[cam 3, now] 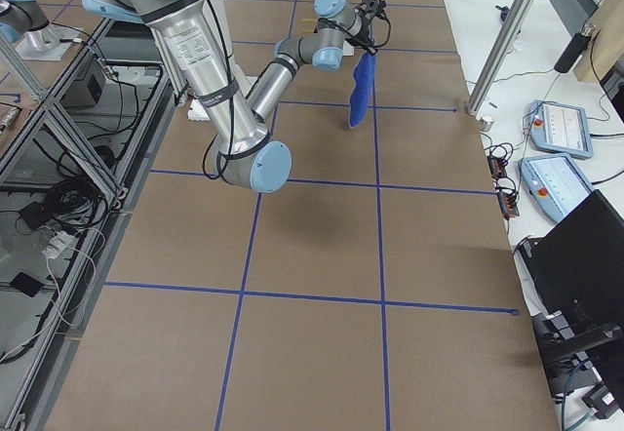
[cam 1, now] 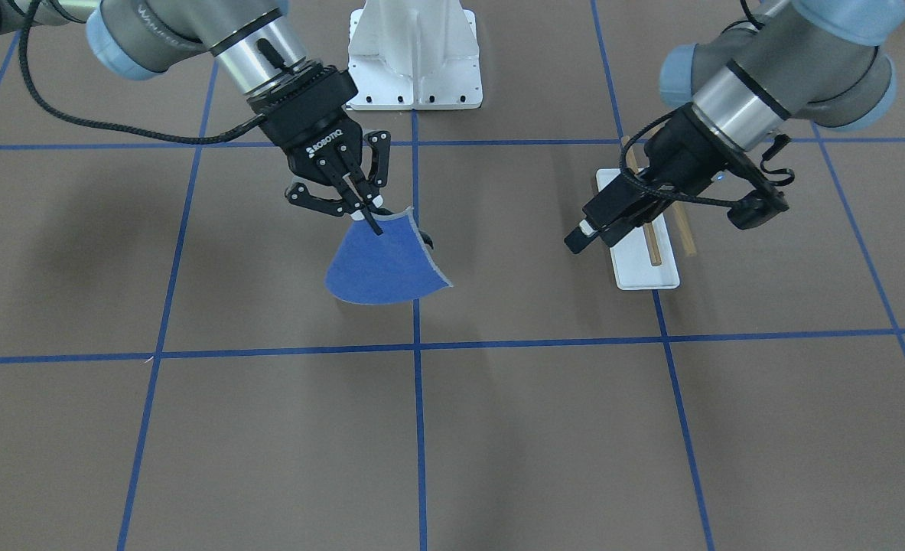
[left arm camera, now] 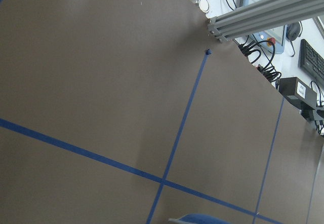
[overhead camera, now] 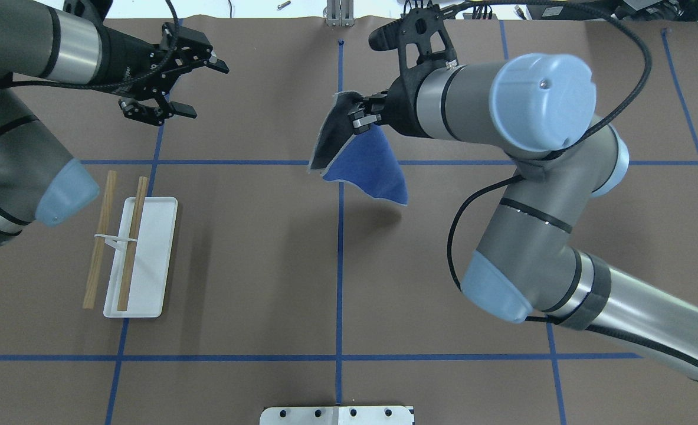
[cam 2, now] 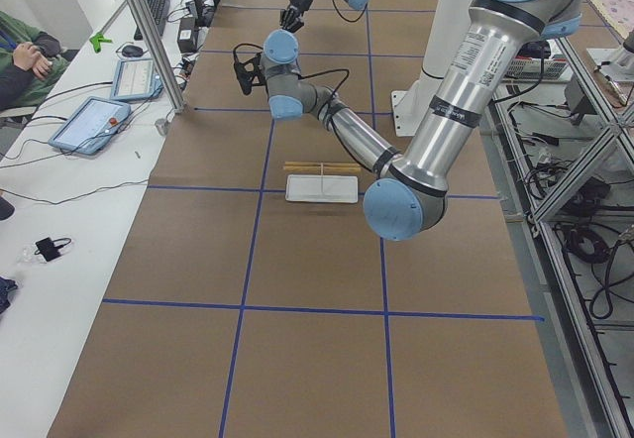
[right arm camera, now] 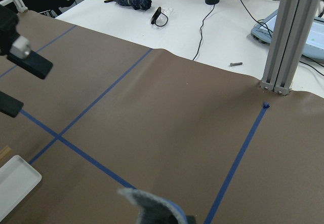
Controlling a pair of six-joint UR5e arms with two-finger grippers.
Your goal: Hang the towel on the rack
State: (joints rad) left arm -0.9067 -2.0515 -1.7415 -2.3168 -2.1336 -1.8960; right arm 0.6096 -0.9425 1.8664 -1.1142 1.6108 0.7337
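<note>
The blue towel [cam 1: 383, 264] hangs by one corner from my right gripper [cam 1: 372, 220], which is shut on it, above the table's middle. It also shows in the overhead view [overhead camera: 369, 168], the right-side view [cam 3: 361, 90] and at the bottom of the right wrist view [right arm camera: 152, 209]. The rack [overhead camera: 142, 265] stands on the table's left side, with a white base and two wooden dowels [overhead camera: 131, 242]. My left gripper [overhead camera: 204, 88] is open and empty, in the air beyond the rack. In the front view it [cam 1: 577, 236] covers part of the rack [cam 1: 643, 264].
The white robot pedestal [cam 1: 414, 61] is bolted at the table's near edge [overhead camera: 337, 415]. An aluminium post [overhead camera: 338, 12] stands at the far edge. Blue tape lines [overhead camera: 340, 265] cross the brown table. A side bench with tablets [cam 2: 89, 121] lies past the far edge.
</note>
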